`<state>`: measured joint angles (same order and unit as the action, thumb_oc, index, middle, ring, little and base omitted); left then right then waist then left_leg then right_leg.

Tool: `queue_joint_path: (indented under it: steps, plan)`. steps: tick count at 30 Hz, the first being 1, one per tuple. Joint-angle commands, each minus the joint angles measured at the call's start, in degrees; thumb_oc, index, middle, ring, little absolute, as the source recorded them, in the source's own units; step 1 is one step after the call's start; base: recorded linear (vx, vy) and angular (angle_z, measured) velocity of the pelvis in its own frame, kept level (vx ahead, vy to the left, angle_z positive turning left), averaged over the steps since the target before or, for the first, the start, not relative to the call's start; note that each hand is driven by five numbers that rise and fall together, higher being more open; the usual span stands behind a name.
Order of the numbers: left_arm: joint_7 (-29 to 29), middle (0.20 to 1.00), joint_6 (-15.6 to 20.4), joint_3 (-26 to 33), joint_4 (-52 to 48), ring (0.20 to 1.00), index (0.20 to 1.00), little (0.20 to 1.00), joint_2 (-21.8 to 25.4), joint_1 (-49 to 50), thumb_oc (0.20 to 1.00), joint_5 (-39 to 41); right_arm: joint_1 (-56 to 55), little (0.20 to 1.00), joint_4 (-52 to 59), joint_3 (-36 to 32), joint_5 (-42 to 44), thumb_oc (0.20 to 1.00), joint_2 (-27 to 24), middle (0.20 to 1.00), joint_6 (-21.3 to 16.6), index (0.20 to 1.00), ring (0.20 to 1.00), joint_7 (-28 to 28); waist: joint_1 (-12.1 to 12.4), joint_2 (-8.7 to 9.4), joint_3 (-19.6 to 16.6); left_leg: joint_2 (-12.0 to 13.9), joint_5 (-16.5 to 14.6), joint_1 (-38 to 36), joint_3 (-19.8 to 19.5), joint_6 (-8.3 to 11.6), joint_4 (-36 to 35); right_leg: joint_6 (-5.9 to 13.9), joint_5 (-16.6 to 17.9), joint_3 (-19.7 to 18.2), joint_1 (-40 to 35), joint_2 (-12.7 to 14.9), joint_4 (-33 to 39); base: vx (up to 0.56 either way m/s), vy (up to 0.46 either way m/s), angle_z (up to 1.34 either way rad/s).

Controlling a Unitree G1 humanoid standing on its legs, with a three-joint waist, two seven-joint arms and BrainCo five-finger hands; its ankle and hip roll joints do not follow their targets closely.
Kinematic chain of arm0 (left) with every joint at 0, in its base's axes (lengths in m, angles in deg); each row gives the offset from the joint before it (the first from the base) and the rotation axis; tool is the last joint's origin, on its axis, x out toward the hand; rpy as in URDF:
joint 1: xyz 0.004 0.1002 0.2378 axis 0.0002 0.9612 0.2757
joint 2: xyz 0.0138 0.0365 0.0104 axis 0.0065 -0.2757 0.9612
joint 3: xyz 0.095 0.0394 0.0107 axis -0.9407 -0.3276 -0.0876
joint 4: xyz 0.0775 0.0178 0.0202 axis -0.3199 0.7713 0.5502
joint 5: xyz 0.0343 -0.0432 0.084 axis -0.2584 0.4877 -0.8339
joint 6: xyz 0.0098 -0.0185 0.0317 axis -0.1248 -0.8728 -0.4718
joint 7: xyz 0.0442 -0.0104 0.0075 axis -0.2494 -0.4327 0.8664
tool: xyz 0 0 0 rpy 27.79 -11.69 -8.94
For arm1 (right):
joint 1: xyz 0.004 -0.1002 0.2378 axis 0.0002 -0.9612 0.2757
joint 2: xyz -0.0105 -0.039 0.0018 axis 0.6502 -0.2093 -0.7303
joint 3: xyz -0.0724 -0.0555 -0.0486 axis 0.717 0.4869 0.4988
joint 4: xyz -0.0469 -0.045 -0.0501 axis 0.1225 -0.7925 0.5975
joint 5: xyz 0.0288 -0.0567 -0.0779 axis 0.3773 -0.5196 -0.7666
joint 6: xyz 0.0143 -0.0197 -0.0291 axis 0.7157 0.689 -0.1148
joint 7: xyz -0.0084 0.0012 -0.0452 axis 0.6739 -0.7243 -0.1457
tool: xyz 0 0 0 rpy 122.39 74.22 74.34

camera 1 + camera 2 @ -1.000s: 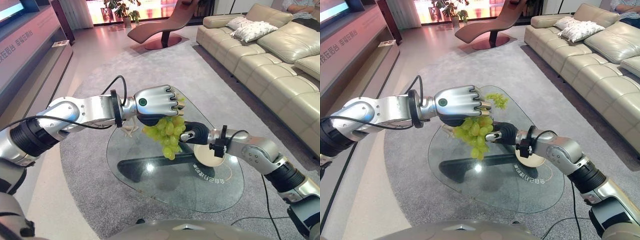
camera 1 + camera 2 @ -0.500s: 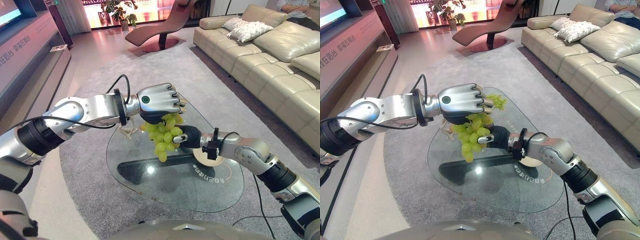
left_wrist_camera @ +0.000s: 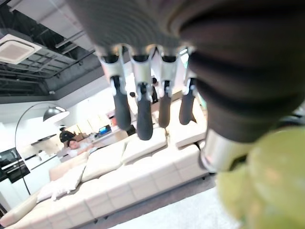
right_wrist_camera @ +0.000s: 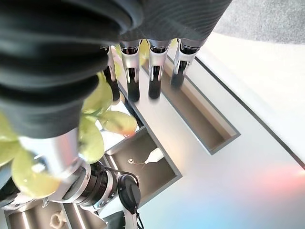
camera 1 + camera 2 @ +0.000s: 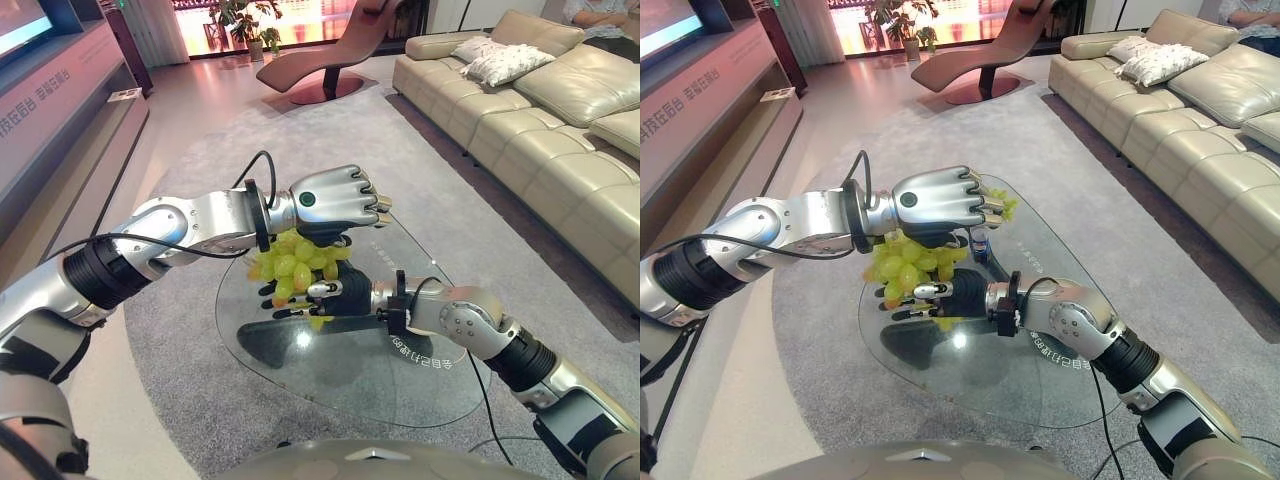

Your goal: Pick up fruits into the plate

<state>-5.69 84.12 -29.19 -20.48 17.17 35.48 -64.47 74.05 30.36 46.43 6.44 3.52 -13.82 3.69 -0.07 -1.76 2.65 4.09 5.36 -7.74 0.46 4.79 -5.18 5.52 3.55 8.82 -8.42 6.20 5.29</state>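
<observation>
A bunch of green grapes [image 5: 285,262] hangs above the glass table [image 5: 420,390]. My left hand [image 5: 335,198] is above it, fingers curled round its top; the grapes [image 3: 271,181] show close by the thumb in the left wrist view. My right hand [image 5: 322,296] lies palm up right under the bunch, fingers straight and pointing left. Grapes [image 4: 97,124] press against its thumb in the right wrist view. A second green bunch [image 5: 1006,208] lies on the table just behind the left hand. The plate is hidden behind my right forearm.
A small dark blue object [image 5: 980,243] stands on the table behind the hands. The table sits on a grey rug [image 5: 200,420]. A beige sofa [image 5: 560,100] runs along the right, a brown lounge chair [image 5: 320,50] is at the back, and a low shelf [image 5: 60,110] is on the left.
My right hand has slid left from beside the plate to under the grapes, palm up. The left hand has moved a little right. The plate is now covered.
</observation>
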Motion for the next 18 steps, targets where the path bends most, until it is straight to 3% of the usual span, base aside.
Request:
queue_joint_path:
  steps: [1, 7, 8, 9, 10, 18]
  plan:
    - [1.12, 0.2, -1.72, 1.65, 4.58, 0.2, 0.2, 0.2, 0.76, -6.3, 0.2, 1.98, 6.05, 0.2, 4.96, -1.98, 4.88, 0.2, 2.95, 0.2, -3.55, 0.2, 0.2, 0.72, 0.78, 2.35, 0.25, -4.48, -9.12, -3.37, 3.87, -3.06, 0.72, 1.12, -3.3, 1.5, -1.91, -0.74, -0.54, 0.0, 0.0, 0.0]
    - [0.84, 0.2, -1.57, 2.07, 4.5, 0.2, 0.2, 0.2, 0.84, -6.0, 0.2, 1.86, 5.88, 0.2, 4.9, -2.3, 5.13, 0.2, 2.76, 0.2, -3.09, 0.2, 0.2, 0.12, 0.81, 2.39, 0.42, -4.46, -9.15, -3.47, 3.81, -3.06, 0.67, 1.1, -3.34, 1.62, -2.0, -0.73, -0.56, 0.0, 0.0, 0.0]
    - [0.91, 0.2, -1.57, 2.05, 4.59, 0.2, 0.2, 0.2, 0.83, -6.0, 0.2, 1.72, 5.7, 0.523, 4.71, -2.43, 5.19, 0.523, 2.72, 0.523, -2.92, 0.523, 0.523, -0.03, 0.77, 2.4, 0.39, -4.49, -9.16, -3.48, 3.78, -3.06, 0.63, 1.09, -3.33, 1.55, -2.01, -0.76, -0.51, 0.0, 0.0, 0.0]
    - [0.89, 0.2, -1.57, 2.14, 4.54, 0.2, 0.2, 0.2, 0.84, -5.87, 0.2, 1.69, 5.5, 0.598, 4.65, -2.47, 5.06, 0.598, 2.74, 0.598, -2.87, 0.598, 0.598, -0.04, 0.77, 2.39, 0.37, -4.5, -9.15, -3.49, 3.77, -3.05, 0.62, 1.11, -3.34, 1.56, -2.02, -0.75, -0.51, 0.0, 0.0, 0.0]
    - [0.91, 0.2, -1.57, 2.27, 4.42, 0.2, 0.2, 0.2, 0.93, -5.68, 0.2, 1.66, 5.41, 1.0, 4.6, -2.63, 5.03, 1.0, 2.65, 1.0, -2.76, 1.0, 1.0, -0.03, 0.77, 2.38, 0.37, -4.51, -9.15, -3.49, 3.75, -3.06, 0.62, 1.11, -3.33, 1.55, -2.01, -0.75, -0.49, 0.0, 0.0, 0.0]
    - [0.8, 0.2, -1.51, 2.58, 4.33, 0.2, 0.2, 0.2, 1.43, -5.28, 0.2, 1.72, 4.48, 1.0, 3.99, -3.22, 5.17, 1.0, 2.35, 1.0, -2.66, 1.0, 1.0, 0.37, 0.74, 2.31, 0.5, -4.42, -9.1, -3.57, 3.85, -3.02, 0.59, 1.13, -3.25, 1.67, -2.04, -0.7, -0.51, 0.0, 0.0, 0.0]
